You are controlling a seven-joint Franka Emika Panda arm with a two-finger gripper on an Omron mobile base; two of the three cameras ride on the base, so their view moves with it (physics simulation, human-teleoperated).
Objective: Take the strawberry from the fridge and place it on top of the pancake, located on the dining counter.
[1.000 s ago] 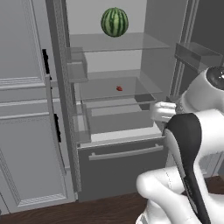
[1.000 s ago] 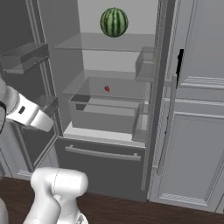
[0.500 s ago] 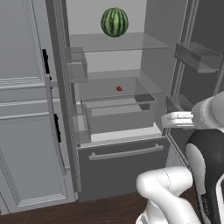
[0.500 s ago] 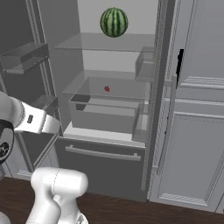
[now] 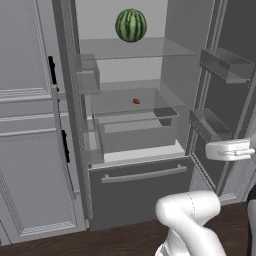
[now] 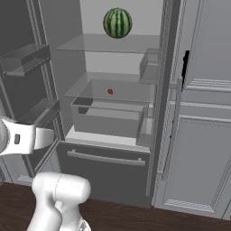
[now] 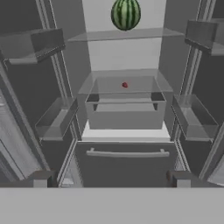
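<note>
The fridge (image 5: 140, 190) stands with both upper doors swung wide, showing its pale interior. The tiny red strawberry (image 5: 136, 101) (image 6: 110, 91) (image 7: 124, 85) lies alone on the middle glass shelf, above a clear drawer. My gripper (image 7: 110, 178) is open, its fingertips (image 7: 41, 177) spread wide, and it faces the fridge (image 7: 124, 166) from a distance, well above the bottom drawer. Nothing is between the fingers. The pancake and the dining counter are out of view.
A big striped watermelon (image 5: 131, 25) (image 6: 117, 22) (image 7: 125, 14) sits on the top shelf. Door bins (image 5: 225, 62) (image 6: 27, 56) jut out on the open doors at both sides. Light grey cabinets (image 5: 25, 150) (image 6: 203, 135) flank the fridge (image 6: 108, 167).
My hand has drawn back from the fridge front, moving right and down in the left base view and down in the right base view. The strawberry has not moved.
</note>
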